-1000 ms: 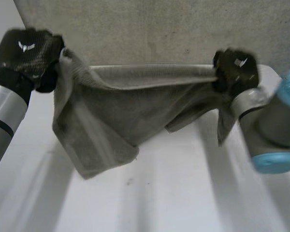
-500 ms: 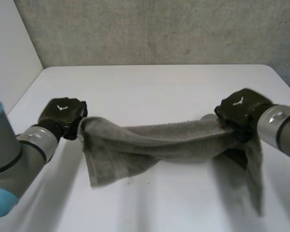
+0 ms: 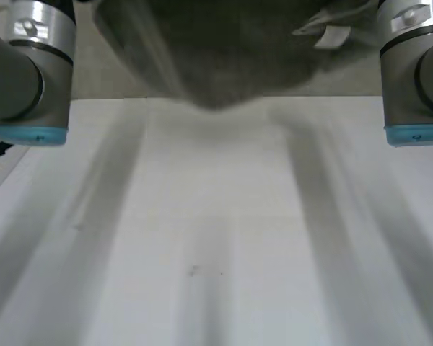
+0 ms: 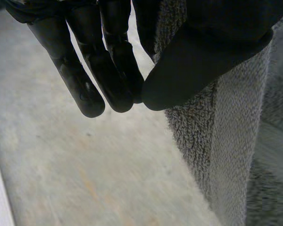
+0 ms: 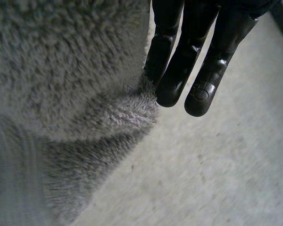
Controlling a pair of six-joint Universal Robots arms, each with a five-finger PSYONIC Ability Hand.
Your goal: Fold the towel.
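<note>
Hanging high in the head view, a dark grey terry towel (image 3: 224,50) is held up in the air between the two arms. Its lowest, sagging fold crosses the line of the white counter's (image 3: 216,238) far edge, about midway along it. A small pale label (image 3: 332,36) sticks out of the cloth on the right side. The left arm (image 3: 29,65) stands at the far left corner and the right arm (image 3: 415,72) at the far right corner, each a grey cylinder ending in a light-blue cap. A grey wall (image 3: 94,79) shows behind the counter.

In the left wrist view, the black left hand (image 4: 108,61) points its fingers downward, close together. The broad thumb (image 4: 203,61) closes toward their tips, and a strip of the towel (image 4: 226,141) runs up between thumb and fingers, so the hand pinches the cloth at its edge. The looped pile hangs down beside the thumb. A pale grey mottled surface (image 4: 61,165) lies beyond.

In the right wrist view, the black right hand (image 5: 193,56) has straight fingers held side by side. The towel (image 5: 70,70) bunches thickly beside them. Its rolled edge is caught against the innermost finger (image 5: 158,52), and the thumb is covered by cloth, so the hand pinches the towel at that edge. The cloth droops in a fold below the fingertips. The same pale mottled surface (image 5: 217,169) shows behind.
</note>
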